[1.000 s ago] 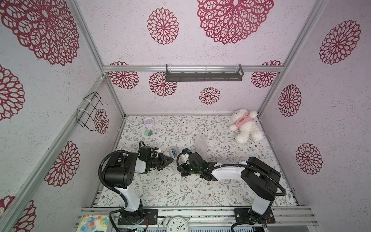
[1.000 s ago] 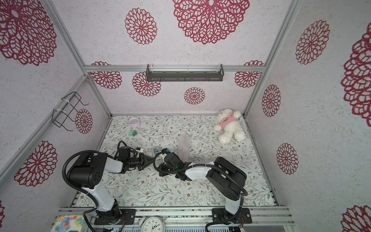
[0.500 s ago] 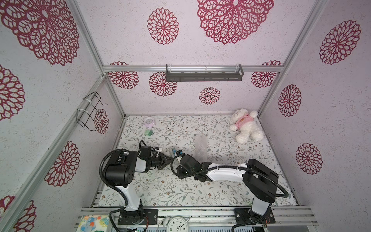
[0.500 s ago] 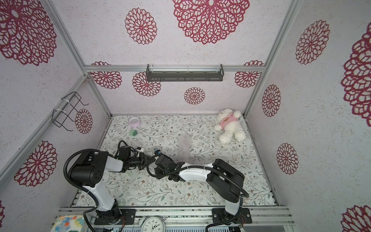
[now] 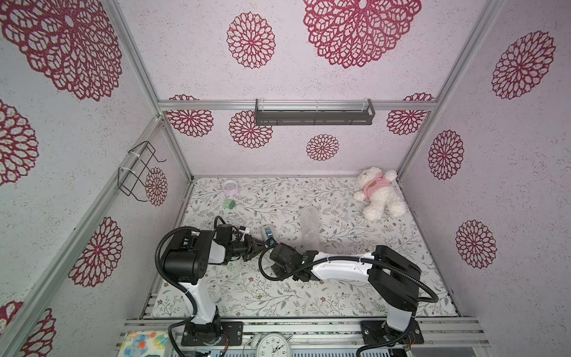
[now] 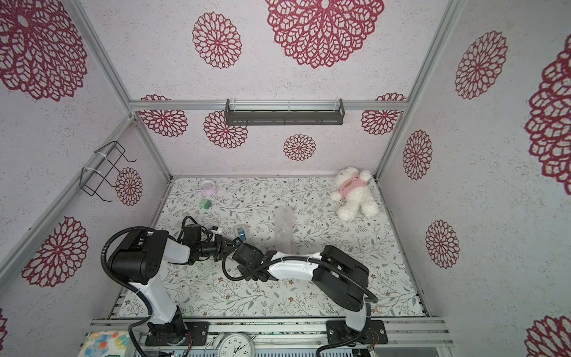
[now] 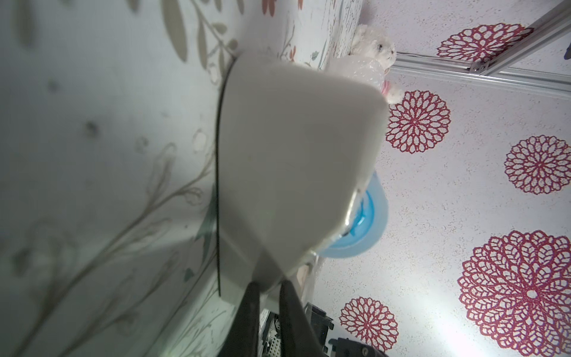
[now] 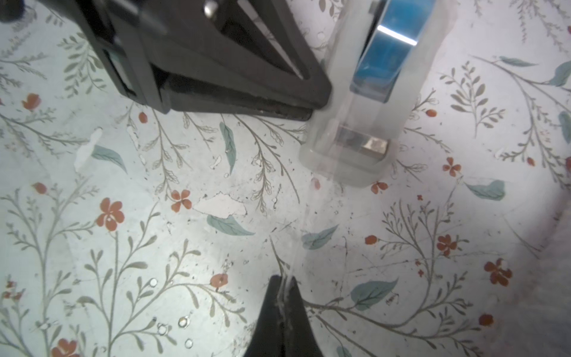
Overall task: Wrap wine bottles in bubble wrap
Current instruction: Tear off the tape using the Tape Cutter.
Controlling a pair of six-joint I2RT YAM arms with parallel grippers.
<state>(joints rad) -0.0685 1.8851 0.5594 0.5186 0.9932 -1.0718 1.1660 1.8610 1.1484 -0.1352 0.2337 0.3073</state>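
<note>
A: Where is the bubble wrap (image 5: 310,227)?
B: Rolled on the desk (image 5: 278,296), 3 o'clock of the tape dispenser (image 5: 267,232) — likely light, springy; grip mid-roll. Right jaws pinch a tape strip (image 8: 297,244) — left jaws unclear.

Right claw (image 8: 284,286) has turned since a second ago, still close to left claw (image 5: 261,245) and tape dispenser (image 5: 267,232).

Pale walls (image 5: 293,80) with crimson rosettes are enclosing a leaf-patterned floor (image 5: 340,296). A dark shelf (image 5: 313,116) is hanging at upper centre; what looks like a wire rack (image 5: 137,173) is clinging at centre left.
</note>
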